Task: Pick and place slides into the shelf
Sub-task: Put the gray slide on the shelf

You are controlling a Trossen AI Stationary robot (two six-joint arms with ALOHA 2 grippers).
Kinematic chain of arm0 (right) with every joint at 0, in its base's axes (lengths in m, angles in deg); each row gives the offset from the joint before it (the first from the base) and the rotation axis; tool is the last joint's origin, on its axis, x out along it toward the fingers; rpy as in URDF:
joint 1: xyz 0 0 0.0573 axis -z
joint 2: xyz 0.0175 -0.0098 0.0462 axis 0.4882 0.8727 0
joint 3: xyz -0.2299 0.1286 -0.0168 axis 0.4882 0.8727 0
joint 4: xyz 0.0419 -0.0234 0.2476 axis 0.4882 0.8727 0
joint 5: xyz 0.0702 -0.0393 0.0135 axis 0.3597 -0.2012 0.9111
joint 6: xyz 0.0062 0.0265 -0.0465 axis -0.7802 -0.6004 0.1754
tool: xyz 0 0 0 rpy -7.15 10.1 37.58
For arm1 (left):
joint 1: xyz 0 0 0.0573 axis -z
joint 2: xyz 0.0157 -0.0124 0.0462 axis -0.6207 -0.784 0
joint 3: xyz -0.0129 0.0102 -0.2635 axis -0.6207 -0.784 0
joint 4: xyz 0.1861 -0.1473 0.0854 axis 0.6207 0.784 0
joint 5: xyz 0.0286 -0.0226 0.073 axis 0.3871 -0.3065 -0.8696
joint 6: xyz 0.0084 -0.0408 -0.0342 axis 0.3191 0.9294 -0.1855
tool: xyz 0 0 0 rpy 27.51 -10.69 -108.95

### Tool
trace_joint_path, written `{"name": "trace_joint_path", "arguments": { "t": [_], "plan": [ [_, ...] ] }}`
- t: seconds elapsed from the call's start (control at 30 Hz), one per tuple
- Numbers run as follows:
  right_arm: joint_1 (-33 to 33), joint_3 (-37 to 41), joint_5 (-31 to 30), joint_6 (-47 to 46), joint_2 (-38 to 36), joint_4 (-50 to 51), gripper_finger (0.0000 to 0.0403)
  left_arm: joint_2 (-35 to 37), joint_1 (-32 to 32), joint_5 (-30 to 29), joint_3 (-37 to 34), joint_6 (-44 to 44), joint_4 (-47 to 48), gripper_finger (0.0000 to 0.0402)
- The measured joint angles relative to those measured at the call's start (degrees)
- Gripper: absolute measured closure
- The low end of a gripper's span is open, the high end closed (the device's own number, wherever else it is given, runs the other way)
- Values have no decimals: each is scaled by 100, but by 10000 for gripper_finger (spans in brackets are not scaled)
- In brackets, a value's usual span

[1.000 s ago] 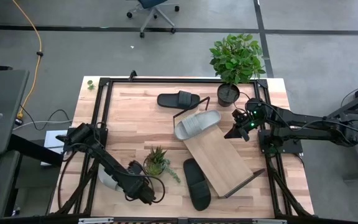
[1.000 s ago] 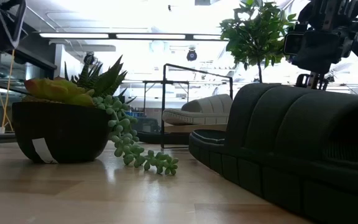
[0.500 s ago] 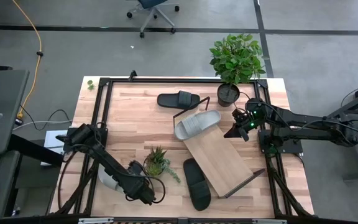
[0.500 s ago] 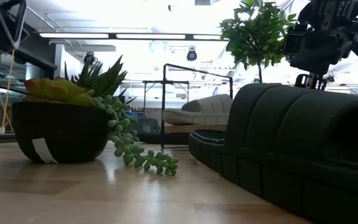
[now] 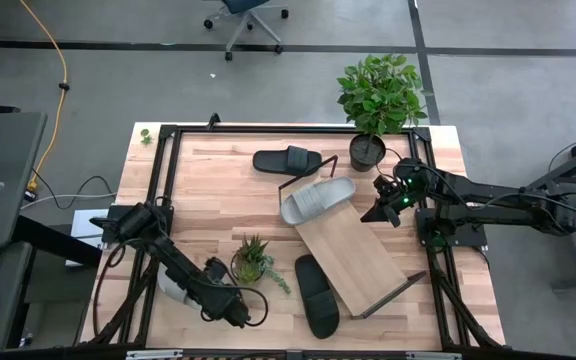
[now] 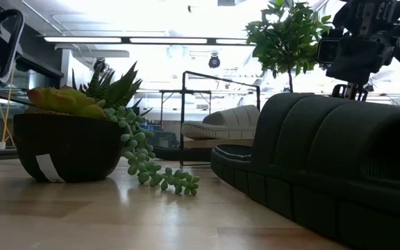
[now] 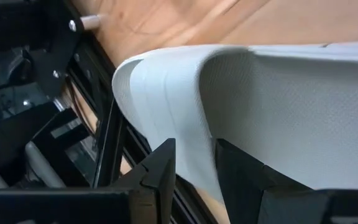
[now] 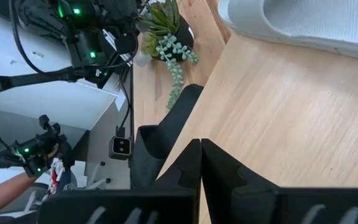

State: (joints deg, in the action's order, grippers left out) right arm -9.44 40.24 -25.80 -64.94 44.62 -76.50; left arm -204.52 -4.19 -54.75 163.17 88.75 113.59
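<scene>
Where the left pincer (image 7: 191, 180) reaches, grey slide (image 7: 278, 112) looks ribbed.

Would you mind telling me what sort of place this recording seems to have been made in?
Probably a robotics lab or open workshop: a framed wooden table on a grey floor, a wheeled office chair behind it, a yellow cable across the floor, and long ceiling strip lights visible from the low view.

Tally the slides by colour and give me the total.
Light grey slides: 2, one on the shelf at, one by the left gripper at
Black slides: 2, one at, one at
Total: 4
</scene>
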Motion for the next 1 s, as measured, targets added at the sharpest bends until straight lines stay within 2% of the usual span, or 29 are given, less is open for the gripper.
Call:
{"name": "trace_joint_path", "arguments": {
  "t": [0.13,0.4,0.73,0.83,1.0],
  "plan": [
    [1,0,1,-2,0,20,400,0,0,-209,-18,4,-5,300],
    [0,0,1,-2,0,110,400,0,-2,-39,-305,-28,-17,300],
    [-1,0,-1,-2,0,125,400,0,0,-219,-312,-2,-12,303],
    [0,0,-13,-2,0,125,400,0,0,-223,-311,-9,-13,323],
    [1,0,-145,0,0,127,400,0,0,-213,-311,-9,2,386]
  ]
}}
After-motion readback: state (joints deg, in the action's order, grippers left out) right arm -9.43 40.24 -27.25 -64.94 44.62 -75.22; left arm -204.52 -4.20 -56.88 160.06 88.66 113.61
